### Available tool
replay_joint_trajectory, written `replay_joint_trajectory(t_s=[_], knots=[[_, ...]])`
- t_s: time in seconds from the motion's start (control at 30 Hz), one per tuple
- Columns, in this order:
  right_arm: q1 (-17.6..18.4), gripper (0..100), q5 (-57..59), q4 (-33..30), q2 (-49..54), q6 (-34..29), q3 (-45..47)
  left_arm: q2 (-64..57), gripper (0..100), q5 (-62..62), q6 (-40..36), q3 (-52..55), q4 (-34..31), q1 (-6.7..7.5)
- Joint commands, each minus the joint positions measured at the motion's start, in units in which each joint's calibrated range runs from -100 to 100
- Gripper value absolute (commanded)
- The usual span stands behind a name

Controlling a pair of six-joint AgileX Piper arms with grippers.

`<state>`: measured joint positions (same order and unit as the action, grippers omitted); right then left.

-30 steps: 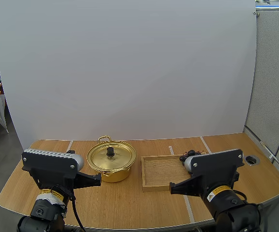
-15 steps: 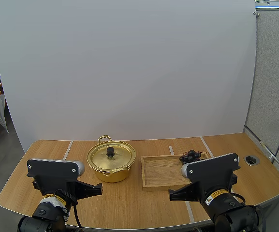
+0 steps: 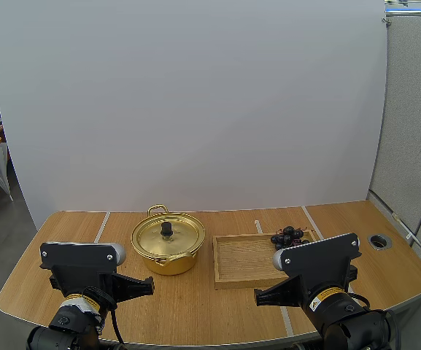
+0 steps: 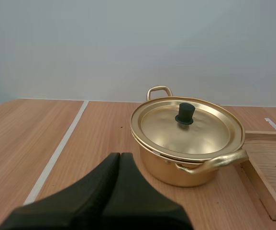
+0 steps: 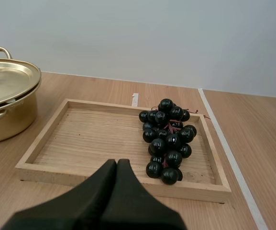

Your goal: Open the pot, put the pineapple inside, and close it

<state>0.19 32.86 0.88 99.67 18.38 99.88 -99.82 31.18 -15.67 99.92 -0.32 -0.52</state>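
Sitting closed toward the desk's (image 3: 195, 306) far edge, left of centre, the pot (image 4: 190, 160) had its lid (image 4: 195, 132) on, black knob (image 4: 185, 113) upright at the lid's middle. A wooden tray (image 5: 87, 139) lay just beside the pot on its right; contact between them could not be told. No pineapple was seen. A bunch of dark grapes (image 5: 168, 139) lay in the tray's far right corner, but that was not the fruit to load. The left gripper (image 4: 120, 155) hovered near the desk's near edge in front of the pot, jaws together as one wedge, empty. The right gripper (image 5: 116, 162) hovered at the tray's near edge, jaws together too, empty. Step in hand, as judged: none, the job was done, with the lid back on and the arms at rest. Doing it well would mean leaving the lid on the pot and keeping both arms still. The knob looked small and round, so an off-centre pinch could slip.
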Motion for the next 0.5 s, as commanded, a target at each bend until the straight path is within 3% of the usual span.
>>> replay_joint_trajectory(t_s=[0.0,0.47], knots=[[0.1,0,0.2,-0.6,0.3,0.6,0.1,-0.2,0,-0.6,-0.4,0.1,-0.6,-0.11],[0.1,0,0.2,-0.6,0.3,0.6,0.1,-0.2,0,-1.7,-0.2,0.1,-0.6,-0.11]])
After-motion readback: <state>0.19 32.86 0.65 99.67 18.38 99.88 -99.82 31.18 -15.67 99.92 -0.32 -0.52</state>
